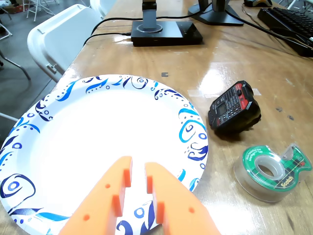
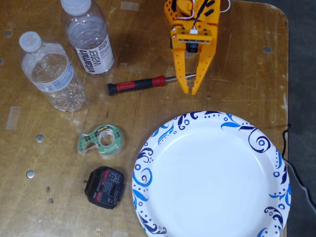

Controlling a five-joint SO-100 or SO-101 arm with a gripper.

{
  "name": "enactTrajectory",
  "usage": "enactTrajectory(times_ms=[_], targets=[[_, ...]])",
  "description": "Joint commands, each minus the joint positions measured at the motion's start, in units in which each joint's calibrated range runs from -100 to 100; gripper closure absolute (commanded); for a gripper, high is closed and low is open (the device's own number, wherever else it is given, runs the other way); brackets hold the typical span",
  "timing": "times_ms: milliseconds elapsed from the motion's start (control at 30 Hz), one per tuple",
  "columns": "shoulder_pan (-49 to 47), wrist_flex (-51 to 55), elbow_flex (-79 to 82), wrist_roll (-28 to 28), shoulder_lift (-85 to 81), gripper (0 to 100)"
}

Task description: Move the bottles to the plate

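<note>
Orange gripper is hovering empty, jaws slightly apart, beside the plate; both bottles are waiting, next needing reach toward them.

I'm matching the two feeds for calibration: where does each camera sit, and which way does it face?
Wrist view: rides behind the gripper, looking forward and down over the plate; orange fingers show at the bottom edge.
Fixed view: overhead, looking straight down at the table; the gripper enters from the top.
Shared: plate, tape dispenser, black device.
</note>
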Motion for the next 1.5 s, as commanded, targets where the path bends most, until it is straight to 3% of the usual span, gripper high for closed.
enactTrajectory(times_ms=[0, 167, 667, 833, 1133, 1467], targets=[[4.5, 6.5, 0.4, 1.0, -1.4, 95], [4.5, 6.5, 0.4, 3.9, -1.4, 95], [5.8, 6.4, -2.6, 4.1, -1.4, 95], [10.6, 6.4, -8.5, 4.1, -1.4, 90], [25.6, 6.4, -16.5, 4.1, -1.4, 90], [29.3, 2.2, -21.0, 4.1, -1.4, 90]])
